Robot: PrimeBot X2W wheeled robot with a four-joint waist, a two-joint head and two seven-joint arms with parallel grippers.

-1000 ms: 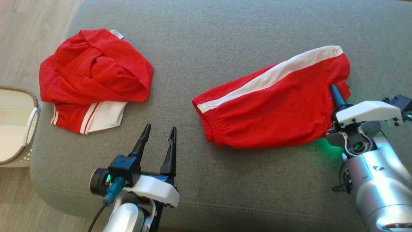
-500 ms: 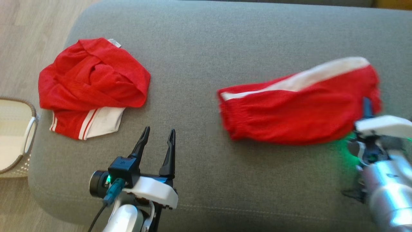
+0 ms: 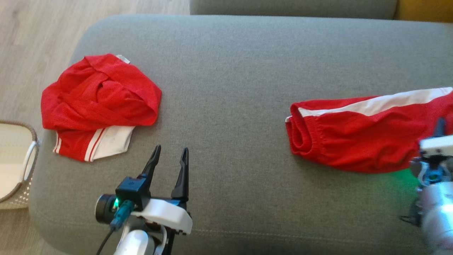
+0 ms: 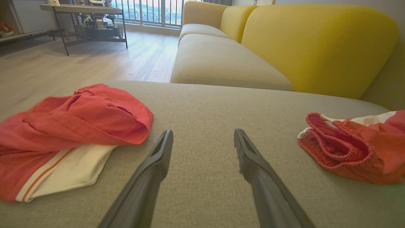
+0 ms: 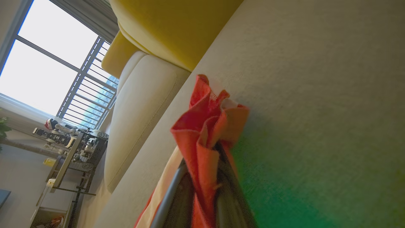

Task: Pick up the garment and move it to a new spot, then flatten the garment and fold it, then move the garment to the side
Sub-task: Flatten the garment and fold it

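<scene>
The garment (image 3: 354, 141) is a pair of red shorts with a white side stripe, lying lengthwise at the right of the grey cushion (image 3: 230, 71), elastic waistband toward the middle. My right gripper (image 3: 440, 124) is at its right end, shut on a bunched fold of the red cloth (image 5: 202, 126), and the fabric hides its fingertips (image 5: 171, 190). The shorts' waistband end (image 4: 354, 148) also lies to the right in the left wrist view. My left gripper (image 3: 171, 149) hovers open over bare cushion near the front edge, nothing between its fingers (image 4: 158, 164).
A second red garment with white trim (image 3: 99, 102) lies crumpled at the cushion's left. A pale woven basket (image 3: 32, 141) stands on the wood floor beyond the left edge. A yellow sofa (image 4: 316, 44) rises behind the cushion.
My right gripper has closed on the shorts and dragged them to the right across the cushion. The head camera tilted, shifting the picture downward. The left arm stayed put.
</scene>
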